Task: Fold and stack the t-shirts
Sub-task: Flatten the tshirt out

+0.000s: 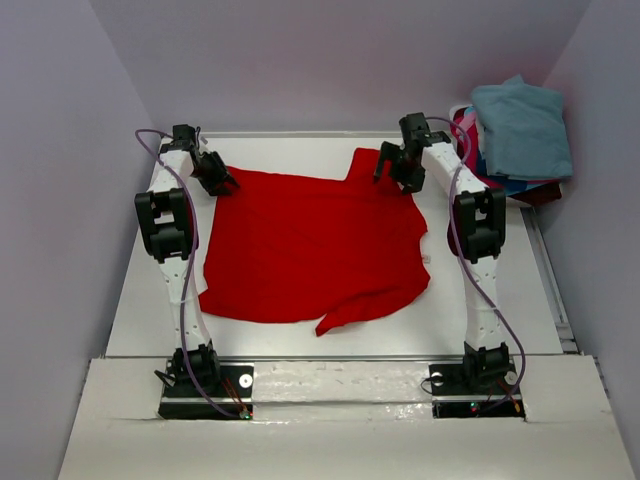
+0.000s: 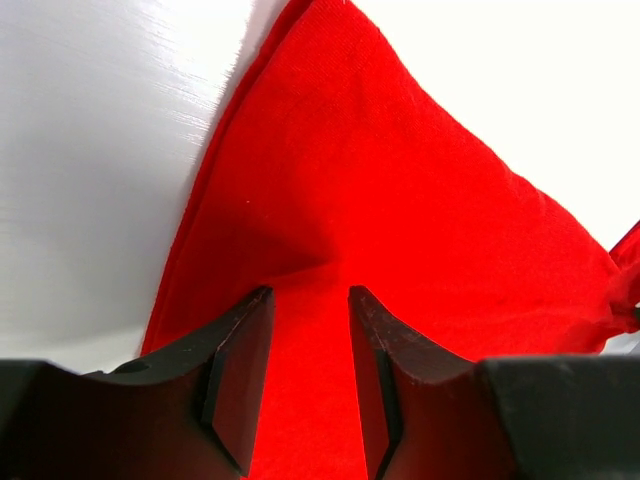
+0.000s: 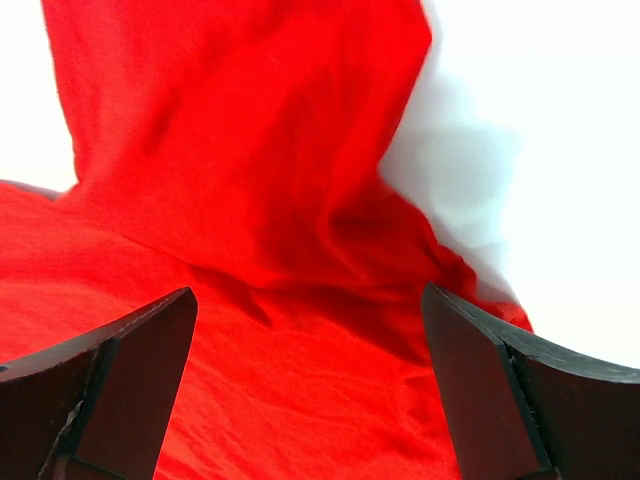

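**Item:** red t-shirt [image 1: 310, 240], spread on the table [image 1: 140, 300], not yet folded.
**Step:** first fold, judged to be at the point of taking hold of the far edge.
**Left gripper** [image 1: 222, 182]: at the shirt's far-left corner, jaws part-way apart astride the cloth, nothing clamped.
**Right gripper** [image 1: 390, 172]: at the shirt's far-right sleeve, jaws spread wide, empty.
**Next:** both must pinch the cloth.
**Containers:** none discernible. A teal shirt [image 1: 522, 125] tops a pile to the right of the red shirt.
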